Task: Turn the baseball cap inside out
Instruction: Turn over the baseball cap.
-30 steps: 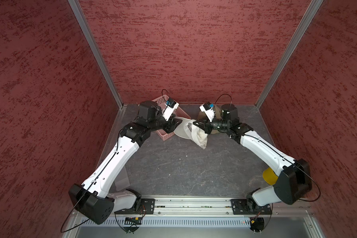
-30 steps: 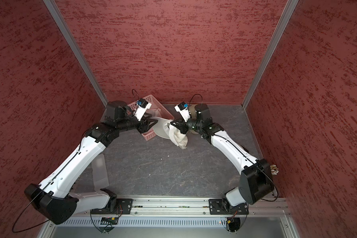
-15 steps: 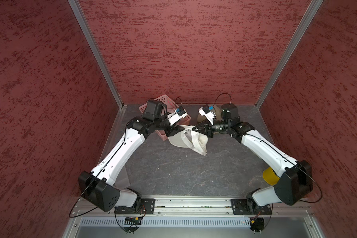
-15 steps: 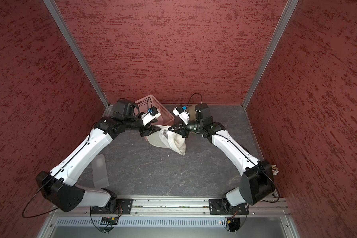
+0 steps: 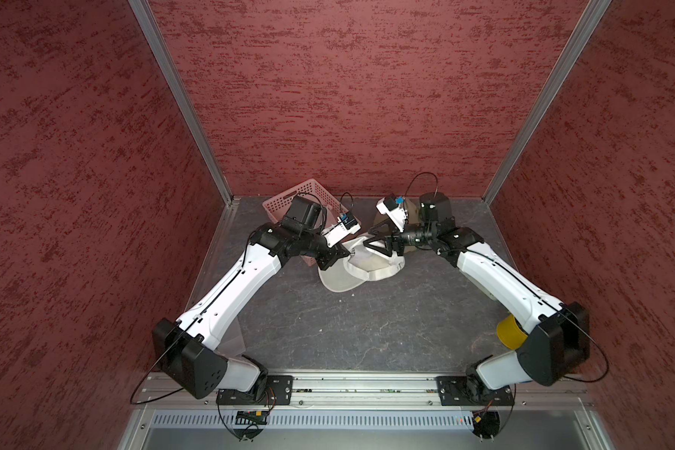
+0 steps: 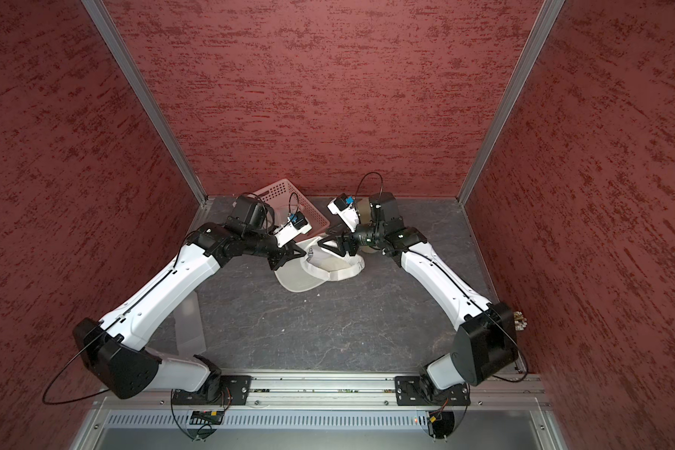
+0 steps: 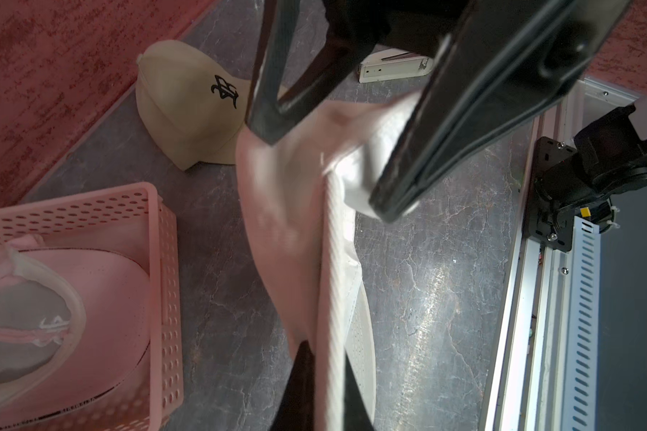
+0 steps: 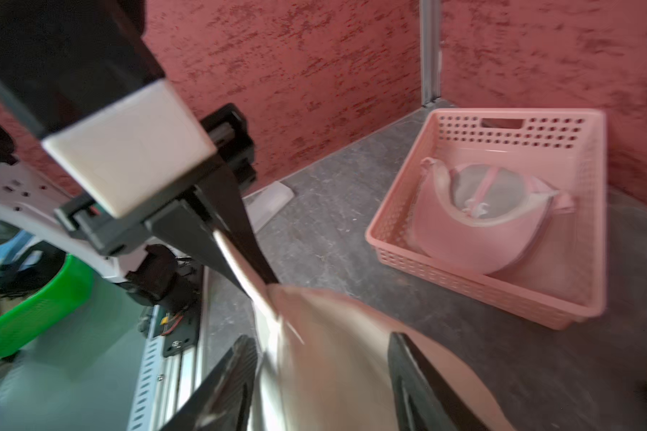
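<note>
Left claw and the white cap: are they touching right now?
Touching. In the left wrist view the left claw is shut, with an edge of the white cap pinched between its fingers.

Cap (image 5: 367, 269) probably white; basket (image 5: 315, 191) pink, perforated

Bright, even light falls from overhead. In both top views the red walls (image 5: 328, 97) look flat, and only faint, soft shadows lie on the grey floor (image 5: 347, 331). The wide lens splays the walls toward the upper corners. In the left wrist view a pale glare streak crosses the floor, and the white cap (image 7: 299, 209) is smeared and pink-tinted. The right wrist view is blurred throughout, even the pink basket (image 8: 464, 287).
</note>
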You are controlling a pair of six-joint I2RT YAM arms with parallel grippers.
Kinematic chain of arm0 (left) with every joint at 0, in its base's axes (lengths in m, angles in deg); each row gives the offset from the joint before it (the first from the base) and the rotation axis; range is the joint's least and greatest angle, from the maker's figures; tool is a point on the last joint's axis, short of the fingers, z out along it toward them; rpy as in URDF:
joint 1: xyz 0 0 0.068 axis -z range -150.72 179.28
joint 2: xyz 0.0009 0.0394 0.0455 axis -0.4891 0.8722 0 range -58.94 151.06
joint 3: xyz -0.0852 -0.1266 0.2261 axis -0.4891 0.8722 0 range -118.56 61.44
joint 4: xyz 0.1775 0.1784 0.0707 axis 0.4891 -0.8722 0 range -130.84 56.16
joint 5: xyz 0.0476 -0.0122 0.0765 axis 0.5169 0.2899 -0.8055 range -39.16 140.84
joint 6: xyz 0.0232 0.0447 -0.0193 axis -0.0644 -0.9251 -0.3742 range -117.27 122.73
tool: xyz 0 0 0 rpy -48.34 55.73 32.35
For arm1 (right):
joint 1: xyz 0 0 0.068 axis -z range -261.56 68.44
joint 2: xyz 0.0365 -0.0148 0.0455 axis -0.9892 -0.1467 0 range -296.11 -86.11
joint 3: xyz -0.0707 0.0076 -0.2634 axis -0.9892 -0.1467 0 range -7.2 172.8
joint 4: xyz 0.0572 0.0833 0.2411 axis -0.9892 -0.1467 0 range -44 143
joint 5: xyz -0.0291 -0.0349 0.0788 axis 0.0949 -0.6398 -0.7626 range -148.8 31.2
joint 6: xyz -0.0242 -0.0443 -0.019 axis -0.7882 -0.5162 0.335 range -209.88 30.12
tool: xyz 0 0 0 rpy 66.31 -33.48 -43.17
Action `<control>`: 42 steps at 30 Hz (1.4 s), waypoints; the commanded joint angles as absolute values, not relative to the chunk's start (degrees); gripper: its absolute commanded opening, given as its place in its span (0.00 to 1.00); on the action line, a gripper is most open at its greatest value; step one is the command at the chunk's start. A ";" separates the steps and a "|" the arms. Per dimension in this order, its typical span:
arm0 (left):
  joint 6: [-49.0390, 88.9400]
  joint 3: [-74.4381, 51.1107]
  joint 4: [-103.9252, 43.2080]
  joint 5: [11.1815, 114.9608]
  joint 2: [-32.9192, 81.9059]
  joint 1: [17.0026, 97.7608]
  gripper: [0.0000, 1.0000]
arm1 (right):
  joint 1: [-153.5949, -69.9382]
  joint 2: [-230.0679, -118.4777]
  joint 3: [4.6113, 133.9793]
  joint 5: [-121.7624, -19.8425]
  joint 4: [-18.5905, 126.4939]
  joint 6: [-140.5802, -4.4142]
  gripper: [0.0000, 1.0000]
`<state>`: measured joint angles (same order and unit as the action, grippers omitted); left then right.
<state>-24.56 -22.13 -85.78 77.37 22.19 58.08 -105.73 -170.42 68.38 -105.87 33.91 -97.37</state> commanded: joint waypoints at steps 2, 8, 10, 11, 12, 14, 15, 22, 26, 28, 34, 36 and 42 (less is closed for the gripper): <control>-18.18 -24.58 -89.22 74.04 22.73 57.61 0.00 | -104.77 -162.94 67.36 -95.20 31.34 -100.00 0.71; -17.40 -23.66 -88.83 74.92 22.82 57.62 0.00 | -105.03 -161.41 65.36 -92.29 24.02 -107.55 0.72; -17.29 -23.81 -88.73 75.13 22.52 57.66 0.00 | -104.89 -161.89 65.49 -93.68 21.80 -109.58 0.70; -17.40 -24.13 -88.85 75.28 22.34 57.83 0.00 | -104.94 -162.04 65.45 -95.00 21.16 -110.27 0.70; -17.44 -24.33 -88.90 75.52 22.21 58.00 0.00 | -104.88 -162.14 65.25 -95.76 21.10 -110.74 0.69; -17.85 -24.84 -89.29 75.80 21.99 58.35 0.00 | -104.90 -162.29 65.05 -96.44 21.18 -111.49 0.68; -18.00 -24.95 -89.37 75.85 21.93 58.61 0.00 | -104.91 -162.56 65.10 -96.35 21.10 -111.67 0.68; -18.36 -25.22 -89.91 75.79 21.64 59.51 0.00 | -104.90 -166.13 67.52 -98.04 18.28 -114.04 0.62; -18.28 -25.00 -89.41 76.15 20.91 59.69 0.00 | -104.88 -168.90 68.54 -98.43 16.80 -114.93 0.49; -18.27 -24.96 -89.39 76.16 20.54 59.78 0.00 | -104.94 -169.25 68.78 -98.62 16.92 -114.72 0.36; -17.92 -25.10 -89.75 74.20 20.28 59.83 0.00 | -104.85 -169.13 67.72 -94.26 20.63 -112.23 0.09; -17.22 -25.55 -90.47 72.37 20.79 59.83 0.00 | -104.75 -168.99 67.82 -89.36 22.51 -110.40 0.01; -12.89 -27.05 -93.44 66.32 22.74 62.16 0.00 | -105.41 -168.29 69.78 -59.26 31.86 -102.13 0.00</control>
